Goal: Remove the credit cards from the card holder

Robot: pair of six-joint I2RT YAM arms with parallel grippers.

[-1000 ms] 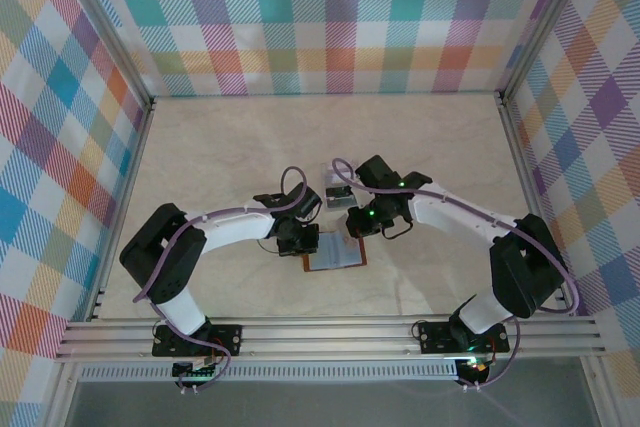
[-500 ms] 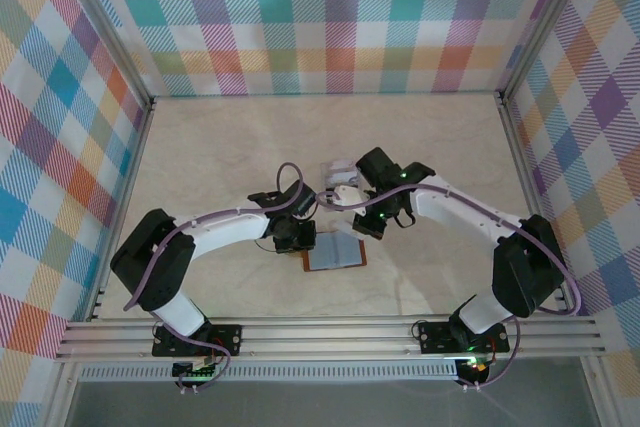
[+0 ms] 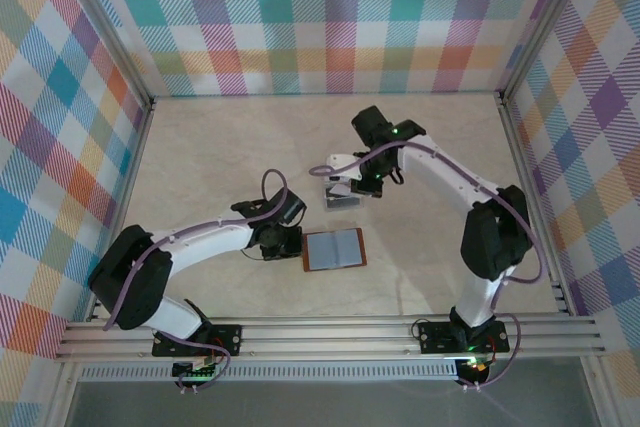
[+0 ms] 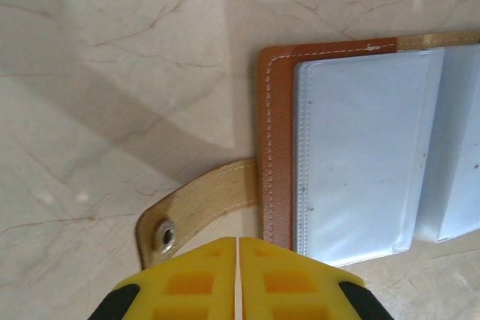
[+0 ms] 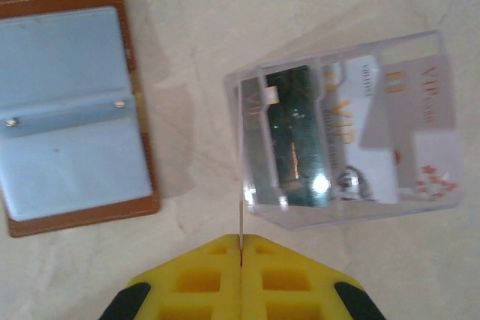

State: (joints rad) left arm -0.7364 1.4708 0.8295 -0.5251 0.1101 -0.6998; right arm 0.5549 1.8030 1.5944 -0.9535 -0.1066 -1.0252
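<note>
At the bottom of the right wrist view, the right fingers (image 5: 206, 271) are pinched shut on what looks like a credit card (image 5: 241, 219) held edge-on, near the credit cards (image 5: 296, 140) in the clear plastic box. Dropped from there, it could skid away. The left fingers (image 4: 199, 279), closed and empty, hover over the strap (image 4: 202, 204) of the open card holder (image 4: 360, 140) at right of their view and might snag it.

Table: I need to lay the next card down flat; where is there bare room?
Bare: the far table along the back wall, and the strip right of the right arm. Crowded: the middle, where card holder, cards, left gripper and right gripper cluster.
</note>
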